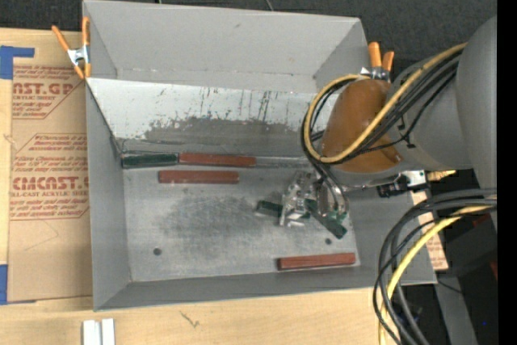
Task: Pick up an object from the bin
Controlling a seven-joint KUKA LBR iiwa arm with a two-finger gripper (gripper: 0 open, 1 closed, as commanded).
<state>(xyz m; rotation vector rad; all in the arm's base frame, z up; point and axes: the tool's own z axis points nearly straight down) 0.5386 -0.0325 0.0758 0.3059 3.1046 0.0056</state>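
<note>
A dark green stick is what we take as the thing to be picked. It lies flat on the floor of the bin, directly under the gripper. Two such sticks show, one poking out past the gripper toward the view's left, the other toward the lower right. We read those two dark bits as two sticks, each partly hidden by the gripper, and that is a judgement. If it holds, the long axes run on two different slants, with the gripper over their inner ends. The coming move turns on this: closing across the stick's short side should catch it, while closing along its length should not. Whether the gripper is apart, together or already clamped on a stick we cannot tell, since the bright metal parts there overlap too closely to read. Just below the gripper, toward the front wall, the near brown stick lies level and apart from the green ones. Well to the gripper's left lies the lower brown stick. Above it, at the foot of the back wall, lies the upper brown stick, and the third green stick sits end to end with that one, farthest from the gripper.
</note>
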